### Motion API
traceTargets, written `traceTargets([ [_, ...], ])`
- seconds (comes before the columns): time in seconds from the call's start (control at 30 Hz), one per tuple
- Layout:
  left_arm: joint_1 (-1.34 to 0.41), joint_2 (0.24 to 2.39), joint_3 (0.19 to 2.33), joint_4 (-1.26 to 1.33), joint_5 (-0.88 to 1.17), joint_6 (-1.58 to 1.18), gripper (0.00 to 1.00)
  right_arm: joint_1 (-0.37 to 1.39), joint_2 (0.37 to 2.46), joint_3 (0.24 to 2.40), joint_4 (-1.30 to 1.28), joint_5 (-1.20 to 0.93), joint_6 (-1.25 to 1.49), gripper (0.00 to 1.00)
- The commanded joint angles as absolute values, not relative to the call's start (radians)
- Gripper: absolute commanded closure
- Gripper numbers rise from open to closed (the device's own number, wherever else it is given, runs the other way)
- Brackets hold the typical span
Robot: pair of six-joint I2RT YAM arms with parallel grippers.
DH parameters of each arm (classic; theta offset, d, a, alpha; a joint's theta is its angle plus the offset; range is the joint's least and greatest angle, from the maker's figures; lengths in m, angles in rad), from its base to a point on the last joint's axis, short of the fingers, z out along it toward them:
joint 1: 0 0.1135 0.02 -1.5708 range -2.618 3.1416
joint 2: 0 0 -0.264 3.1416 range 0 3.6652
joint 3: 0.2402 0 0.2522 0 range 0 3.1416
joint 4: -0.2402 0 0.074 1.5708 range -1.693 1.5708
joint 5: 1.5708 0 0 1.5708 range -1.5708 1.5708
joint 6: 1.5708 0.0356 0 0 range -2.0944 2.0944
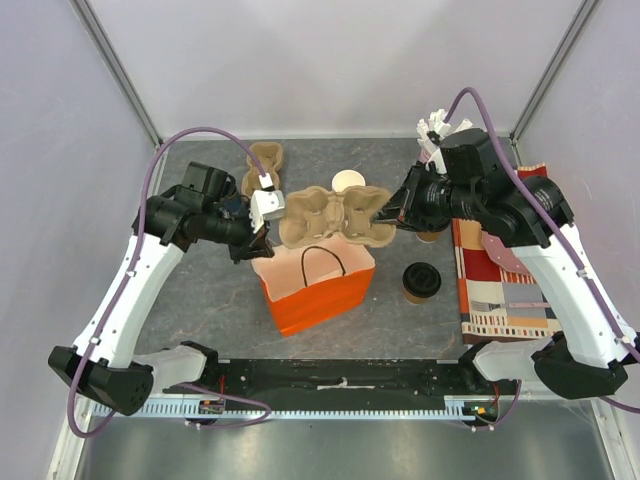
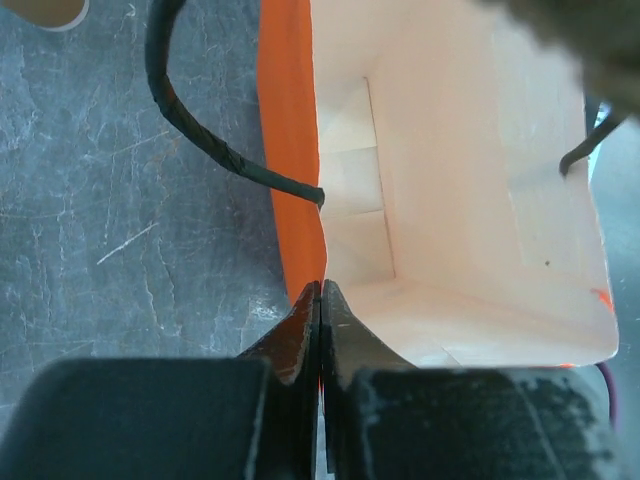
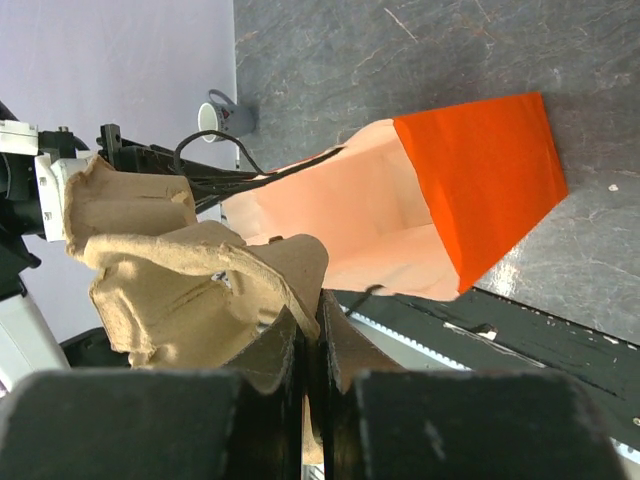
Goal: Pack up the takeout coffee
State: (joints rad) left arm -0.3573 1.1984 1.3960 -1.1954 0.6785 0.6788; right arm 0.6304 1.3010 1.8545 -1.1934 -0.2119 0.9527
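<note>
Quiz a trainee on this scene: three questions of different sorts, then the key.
1. What does the right gripper hold?
A. the carrier
B. a lidded cup
C. a bag handle
2. Fill in: the cup standing right of the bag has a ___ lid.
3. True or false: the carrier rests inside the bag.

Key: 1 A. 2 black. 3 false; it is held above the bag's open top.
</note>
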Motion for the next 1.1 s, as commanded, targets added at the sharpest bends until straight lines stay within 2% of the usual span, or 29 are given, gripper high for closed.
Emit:
traceTargets([
  [0.0,-0.377,1.167,1.428,-1.189,0.676,0.706,0.98,0.623,1.296,1.877,-1.192,-0.305,0.853,1.0],
  [0.3,-0.433,0.999,1.362,-1.083,0.698,0.712,0.98,0.623,1.321,1.884,-1.206,-0.304,0.706,1.0],
  [0.47,-0.445,0.995,1.351,-1.054,0.669,0.661,0.98,0.623,1.299,1.852,-1.226,-0.308,0.664,1.0],
  [0.57,-0.477,1.014,1.365,-1.028,0.597,0.557,0.98,0.623,1.267,1.835,-1.253,-0.273,0.657,1.0],
  [0.7,-0.607,1.006,1.367,-0.948,0.271,0.408,0.98,0.624,1.243,1.867,-1.281,-0.229,0.707,1.0],
  [0.77,-0.629,0.98,1.353,-0.918,0.206,0.379,0.98,0.632,1.22,1.85,-1.285,-0.193,0.735,1.0],
  [1.07,-0.667,0.919,1.304,-0.862,0.253,0.373,0.98,0.638,1.223,1.805,-1.308,-0.172,0.631,1.0],
])
